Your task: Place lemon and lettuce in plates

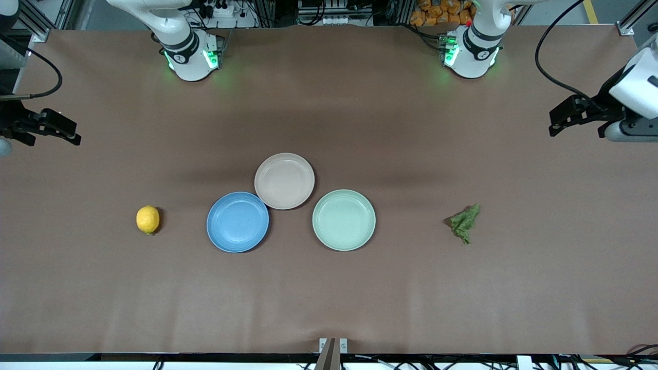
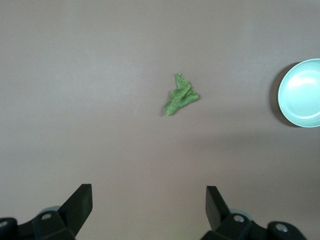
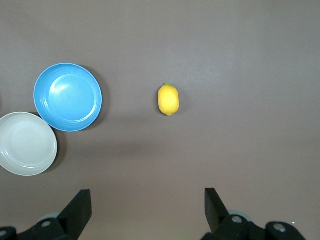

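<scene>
Sitting on the desk: the lemon point(image 1: 148, 219), the lettuce point(image 1: 464, 222) and three plates lie on the brown desk point(image 1: 329, 298).
Lemon: it is small and yellow. It lies on the bare desk toward the right arm's end, near the blue plate point(image 1: 237, 222) but not touching it. It is not in any plate.
Lettuce: it is a small green wrinkly leaf. It lies on the bare desk toward the left arm's end, well apart from the mint-green plate point(image 1: 344, 220). It is not in any plate.
Blue plate: it sits between the lemon and the mint-green plate. Its rim meets the rim of the beige-pink plate point(image 1: 284, 181).
Beige-pink plate: it sits farther from the front camera than the other two plates.
Mint-green plate: it sits just beside the beige-pink plate, toward the left arm's end.
Plates: all three have nothing in them.
Left gripper point(image 1: 576, 114): it hangs high over the left arm's end of the desk. Its jaws are spread wide and hold nothing. The left wrist view looks down on the lettuce.
Right gripper point(image 1: 43, 127): it hangs high over the right arm's end of the desk. Its jaws are spread wide and hold nothing. The right wrist view looks down on the lemon.
</scene>
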Controlling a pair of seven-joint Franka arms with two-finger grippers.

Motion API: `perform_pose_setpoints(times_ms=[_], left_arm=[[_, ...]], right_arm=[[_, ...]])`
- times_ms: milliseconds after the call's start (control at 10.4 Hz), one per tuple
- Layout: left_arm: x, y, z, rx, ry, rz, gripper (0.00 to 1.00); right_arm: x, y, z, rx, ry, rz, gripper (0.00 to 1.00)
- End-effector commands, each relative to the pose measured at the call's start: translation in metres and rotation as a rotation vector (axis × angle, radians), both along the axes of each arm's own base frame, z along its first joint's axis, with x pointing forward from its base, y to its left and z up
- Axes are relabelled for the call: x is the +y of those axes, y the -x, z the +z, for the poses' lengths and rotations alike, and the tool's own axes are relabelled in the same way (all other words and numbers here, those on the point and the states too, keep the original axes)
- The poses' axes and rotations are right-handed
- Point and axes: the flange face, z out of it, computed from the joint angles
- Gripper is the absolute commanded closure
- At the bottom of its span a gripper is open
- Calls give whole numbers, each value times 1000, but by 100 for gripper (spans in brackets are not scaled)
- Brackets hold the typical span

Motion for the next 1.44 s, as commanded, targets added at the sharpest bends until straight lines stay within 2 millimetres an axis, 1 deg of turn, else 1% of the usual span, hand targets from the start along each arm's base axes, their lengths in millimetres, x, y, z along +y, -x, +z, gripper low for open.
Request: perform_pose_setpoints(times_ms=[0, 192, 288, 480, 672, 769, 961, 1057, 1153, 1249, 1345], left_arm=[[-8, -25, -28, 28, -18, 3, 0], [-11, -42, -53, 34, -9, -7, 0], [-11, -54, -72, 39, -8, -7, 0], [-17, -71, -121, 96, -7, -20, 0], [-33, -85, -147, 68, 9, -53, 0], [-44, -87, -159, 76, 7, -76, 0], [-47, -92, -187, 96, 8, -97, 0], [-46, -93, -204, 92, 12, -132, 0], [-47, -92, -218, 70, 20, -180, 0], [-46, -89, -230, 68, 19, -195, 0], [-47, -87, -239, 68, 18, -201, 0]], right_arm=[[-3, -7, -6, 18, 4, -14, 0], [-8, -14, -18, 30, 2, -21, 0], [-16, -18, -25, 37, -1, -36, 0], [-26, -27, -45, 60, -48, -56, 0], [-26, -44, -67, 43, -46, -55, 0], [-24, -49, -76, 46, -42, -50, 0], [-21, -59, -96, 57, -42, -43, 0], [-12, -68, -117, 71, -37, 1, 0], [13, -81, -147, 103, -24, 138, 0], [38, -94, -184, 146, 38, 219, 0], [42, -101, -194, 120, 69, 197, 0]])
